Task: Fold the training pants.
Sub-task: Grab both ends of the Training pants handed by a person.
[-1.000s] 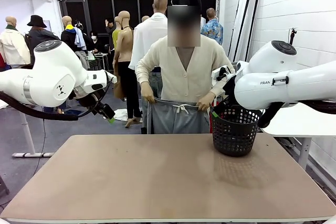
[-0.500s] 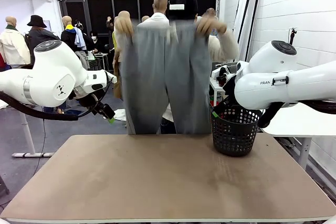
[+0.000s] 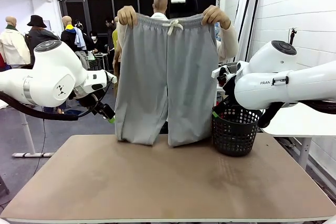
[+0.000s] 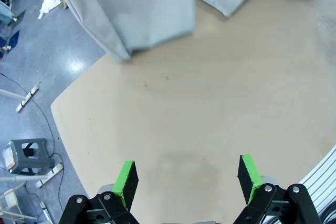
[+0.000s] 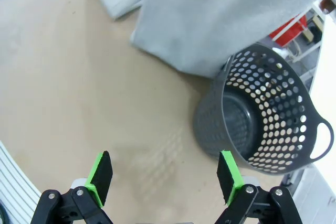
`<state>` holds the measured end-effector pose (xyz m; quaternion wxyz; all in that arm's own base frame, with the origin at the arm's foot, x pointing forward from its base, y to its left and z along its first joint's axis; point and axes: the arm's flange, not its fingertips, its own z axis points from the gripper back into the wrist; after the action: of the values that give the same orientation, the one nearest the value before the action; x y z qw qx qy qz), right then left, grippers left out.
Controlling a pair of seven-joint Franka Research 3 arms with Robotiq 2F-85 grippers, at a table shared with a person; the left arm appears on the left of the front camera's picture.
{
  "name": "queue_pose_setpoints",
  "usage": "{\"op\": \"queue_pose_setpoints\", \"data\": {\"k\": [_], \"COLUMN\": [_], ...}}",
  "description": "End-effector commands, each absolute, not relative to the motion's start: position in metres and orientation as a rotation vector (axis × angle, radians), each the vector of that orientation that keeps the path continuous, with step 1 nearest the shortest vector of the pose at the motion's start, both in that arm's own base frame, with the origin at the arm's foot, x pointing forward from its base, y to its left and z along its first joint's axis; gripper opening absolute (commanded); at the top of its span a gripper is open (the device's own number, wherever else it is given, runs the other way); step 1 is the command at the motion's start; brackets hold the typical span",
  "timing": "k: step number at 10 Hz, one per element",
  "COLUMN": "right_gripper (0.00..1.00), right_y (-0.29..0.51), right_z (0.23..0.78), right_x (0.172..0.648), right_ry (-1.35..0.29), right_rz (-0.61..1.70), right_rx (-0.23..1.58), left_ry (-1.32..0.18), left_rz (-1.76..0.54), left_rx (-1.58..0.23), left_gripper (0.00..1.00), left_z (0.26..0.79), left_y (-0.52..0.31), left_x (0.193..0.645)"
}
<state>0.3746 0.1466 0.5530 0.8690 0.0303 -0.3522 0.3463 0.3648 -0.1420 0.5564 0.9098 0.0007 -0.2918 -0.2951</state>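
The pants (image 3: 165, 77) hang full length above the counter's (image 3: 157, 182) far edge. The person holds them up at both waistband corners, drawstring (image 3: 172, 24) facing the robot, cuffs just reaching that edge. They probably need laying flat first, legs aligned and smoothed (soft jersey creases easily), before any fold. The left hand (image 4: 186, 174) and right hand (image 5: 165, 174) both stand wide and empty above the counter; best they wait clear. A basket (image 3: 234, 129) sits at the far right corner. Readable: "FRAN" on the right arm (image 3: 265, 83).
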Motion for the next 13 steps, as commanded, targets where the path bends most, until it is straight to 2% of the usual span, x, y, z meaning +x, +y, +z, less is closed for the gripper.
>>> {"op": "queue_pose_setpoints", "data": {"k": [1,13], "right_gripper": [1.00,1.00], "right_y": [0.1460,0.1460], "right_z": [0.5529,0.5529], "right_x": [0.3749,0.3749], "right_ry": [-0.737,-0.737], "right_rz": [0.725,0.725], "right_rx": [0.067,0.067], "left_ry": [-0.598,-0.598], "left_rz": [-0.608,-0.608], "left_rx": [0.000,0.000], "left_gripper": [1.00,1.00], "left_z": [0.5562,0.5562], "left_y": [-0.1418,-0.1418], "left_x": [0.3649,0.3649]}}
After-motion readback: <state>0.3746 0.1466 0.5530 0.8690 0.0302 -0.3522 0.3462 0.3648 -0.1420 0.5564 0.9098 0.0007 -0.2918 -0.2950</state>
